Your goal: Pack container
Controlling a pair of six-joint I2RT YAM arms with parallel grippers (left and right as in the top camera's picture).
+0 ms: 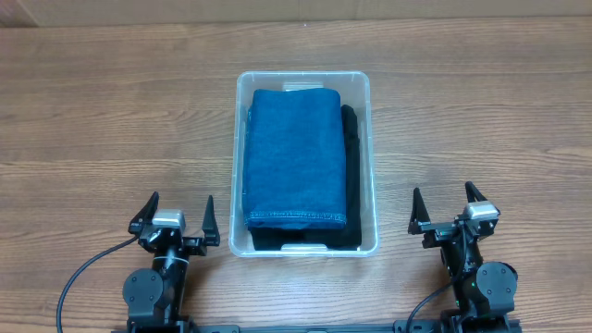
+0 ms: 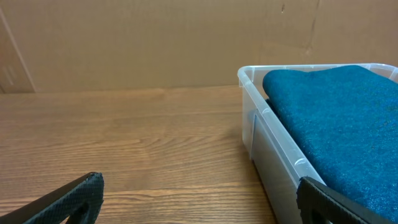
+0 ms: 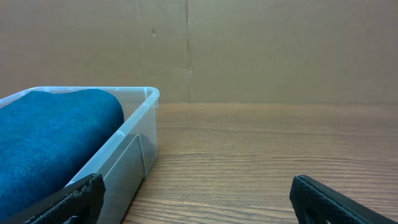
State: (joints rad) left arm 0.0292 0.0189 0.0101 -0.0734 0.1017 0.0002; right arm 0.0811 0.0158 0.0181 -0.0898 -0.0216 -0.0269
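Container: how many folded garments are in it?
2. A blue denim garment lies folded on top, filling most of the container. A black garment shows beneath it, along the right side and the end nearest the robot. More may be hidden underneath.

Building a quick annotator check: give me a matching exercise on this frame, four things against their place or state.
Things:
1. container
2. blue folded cloth
3. black cloth
4. left hand

Places or states:
a. on top, inside the bin
b. open and empty, beside the bin's near left corner
c. in the middle of the table, holding both cloths
d. underneath, showing only along the right side and the near end

Pairs: 1-c, 2-a, 3-d, 4-b
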